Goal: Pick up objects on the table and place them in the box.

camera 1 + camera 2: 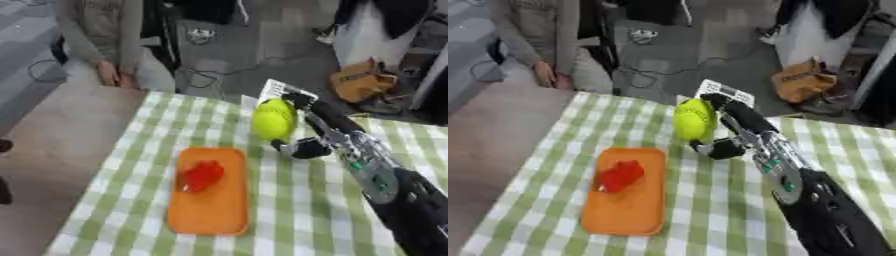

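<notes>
A shallow orange tray (210, 210) is seen lying flat on the green-and-white checked tablecloth (122, 165), its long side running away from the camera. 1 thing is held in it: a red object (202, 175) of irregular shape, resting in the far half of the tray, toward its left edge. What the red object is cannot be made out.

Past the tray's far right corner, a yellow-green ball (274, 119) is gripped by the right hand (730, 131), whose fingers are curled round the ball's far side while the thumb is set below it. The ball appears to be lifted off the cloth, though whether its underside touches the cloth cannot be told. It is kept beside the tray, not over it. The black and silver right arm is seen entering from the lower right corner.

A white printed sheet (726, 92) is partly hidden behind the hand at the table's far edge.

The left hand is shown only by its dark fingertips, at the left edge of the left eye view.
</notes>
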Robot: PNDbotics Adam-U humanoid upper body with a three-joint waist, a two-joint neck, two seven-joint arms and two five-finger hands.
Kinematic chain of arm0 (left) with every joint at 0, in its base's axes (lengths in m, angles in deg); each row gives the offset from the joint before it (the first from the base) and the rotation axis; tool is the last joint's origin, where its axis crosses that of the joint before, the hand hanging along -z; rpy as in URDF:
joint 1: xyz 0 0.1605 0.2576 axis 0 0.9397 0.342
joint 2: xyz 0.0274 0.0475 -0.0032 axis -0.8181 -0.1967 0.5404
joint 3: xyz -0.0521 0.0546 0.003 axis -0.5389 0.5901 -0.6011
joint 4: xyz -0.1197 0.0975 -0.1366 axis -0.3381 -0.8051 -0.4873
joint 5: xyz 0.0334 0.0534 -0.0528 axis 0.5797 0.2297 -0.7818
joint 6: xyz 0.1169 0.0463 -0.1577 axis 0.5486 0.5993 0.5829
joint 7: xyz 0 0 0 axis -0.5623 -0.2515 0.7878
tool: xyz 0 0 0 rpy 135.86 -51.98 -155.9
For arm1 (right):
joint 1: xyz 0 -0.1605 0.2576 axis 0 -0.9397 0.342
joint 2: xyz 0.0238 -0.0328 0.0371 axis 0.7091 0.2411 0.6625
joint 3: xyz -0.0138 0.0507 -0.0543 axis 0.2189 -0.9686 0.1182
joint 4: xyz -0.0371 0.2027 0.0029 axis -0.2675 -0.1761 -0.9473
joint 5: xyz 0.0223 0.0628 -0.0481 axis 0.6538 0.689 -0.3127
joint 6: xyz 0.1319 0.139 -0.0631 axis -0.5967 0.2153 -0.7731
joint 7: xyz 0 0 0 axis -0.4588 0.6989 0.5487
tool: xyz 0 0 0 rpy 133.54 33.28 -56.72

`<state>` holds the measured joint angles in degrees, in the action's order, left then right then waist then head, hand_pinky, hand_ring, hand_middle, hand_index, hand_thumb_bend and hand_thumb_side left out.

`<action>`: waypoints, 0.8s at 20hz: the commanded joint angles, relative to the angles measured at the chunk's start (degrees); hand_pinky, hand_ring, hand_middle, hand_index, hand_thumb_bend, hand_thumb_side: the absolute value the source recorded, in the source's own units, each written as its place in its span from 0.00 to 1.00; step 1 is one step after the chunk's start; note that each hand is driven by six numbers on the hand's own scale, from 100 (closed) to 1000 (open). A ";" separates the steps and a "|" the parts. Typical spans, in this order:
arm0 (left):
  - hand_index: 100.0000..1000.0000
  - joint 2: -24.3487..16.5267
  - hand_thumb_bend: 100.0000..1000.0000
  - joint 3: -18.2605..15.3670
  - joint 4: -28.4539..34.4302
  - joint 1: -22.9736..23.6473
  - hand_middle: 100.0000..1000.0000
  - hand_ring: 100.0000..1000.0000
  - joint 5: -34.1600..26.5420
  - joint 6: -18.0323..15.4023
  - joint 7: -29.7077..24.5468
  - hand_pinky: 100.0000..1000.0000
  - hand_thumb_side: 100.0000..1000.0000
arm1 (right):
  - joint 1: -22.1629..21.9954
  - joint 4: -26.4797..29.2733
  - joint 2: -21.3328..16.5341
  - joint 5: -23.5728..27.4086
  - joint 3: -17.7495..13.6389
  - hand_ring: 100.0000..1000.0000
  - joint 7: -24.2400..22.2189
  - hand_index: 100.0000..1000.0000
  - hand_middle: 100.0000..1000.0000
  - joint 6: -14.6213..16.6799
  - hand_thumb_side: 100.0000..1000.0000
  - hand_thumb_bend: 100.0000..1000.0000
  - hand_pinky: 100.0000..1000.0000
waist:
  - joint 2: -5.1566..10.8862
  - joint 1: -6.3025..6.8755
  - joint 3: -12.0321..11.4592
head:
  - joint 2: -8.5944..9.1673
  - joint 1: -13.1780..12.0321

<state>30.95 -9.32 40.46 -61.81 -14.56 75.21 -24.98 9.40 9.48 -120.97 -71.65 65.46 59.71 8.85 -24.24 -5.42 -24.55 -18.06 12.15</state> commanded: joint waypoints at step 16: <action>0.77 0.00 0.00 0.33 1.17 -0.12 0.80 0.68 -0.03 -0.09 -0.30 0.25 0.93 | 0.71 10.44 -0.37 5.71 4.24 0.31 -4.77 0.47 0.48 1.45 0.00 0.18 0.00 | 4.16 1.33 0.43 | -0.31 0.41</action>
<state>31.41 -9.03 40.46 -61.71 -14.55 75.24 -25.08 9.12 17.97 -120.60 -66.75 69.67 55.49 10.07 -22.50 -5.41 -24.20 -18.13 12.37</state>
